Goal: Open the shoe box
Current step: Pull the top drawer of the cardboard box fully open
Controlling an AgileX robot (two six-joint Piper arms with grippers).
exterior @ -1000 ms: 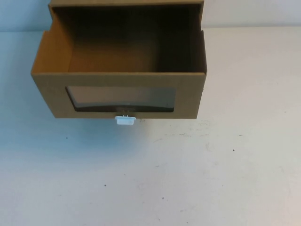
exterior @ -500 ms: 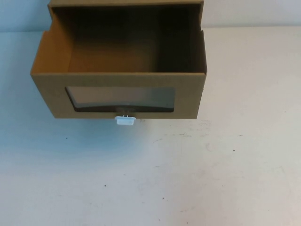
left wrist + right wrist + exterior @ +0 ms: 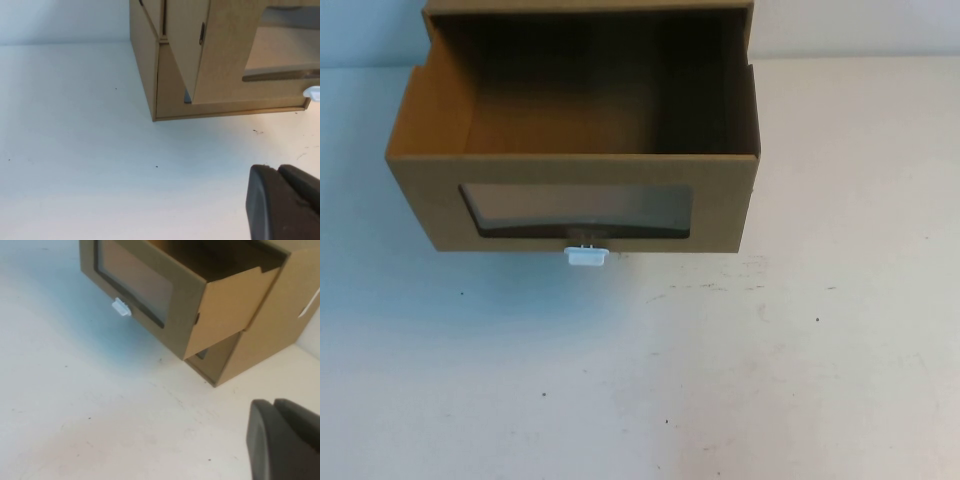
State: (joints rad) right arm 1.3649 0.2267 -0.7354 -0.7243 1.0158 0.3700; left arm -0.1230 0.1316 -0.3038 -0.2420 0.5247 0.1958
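Overhead cam gives you the shoe box at the far side of the table, a bit left of centre. Its drawer is slid out toward the robot, so you look straight down onto the cardboard floor. The front panel has a clear window, and a little white pull tab sits under it at the bottom edge. That view catches neither arm though.

The 2 wrist cams fill that in. The right one sees the box from its side, which the top cam can't. There the outer shell sits behind and under the drawer, with the drawer sticking well out of it. The left one looks low across the table at the box's other front corner, and the tab just peeks in at the edge of the picture.

The left gripper hangs over bare table on the robot's side of that corner, apart from the box. Its fingers are pressed together with just a seam between them, gripping nothing. The right gripper is over the table off the box's right front corner, also clear of it. Its fingers are closed up the same way, nothing held, touching nothing.
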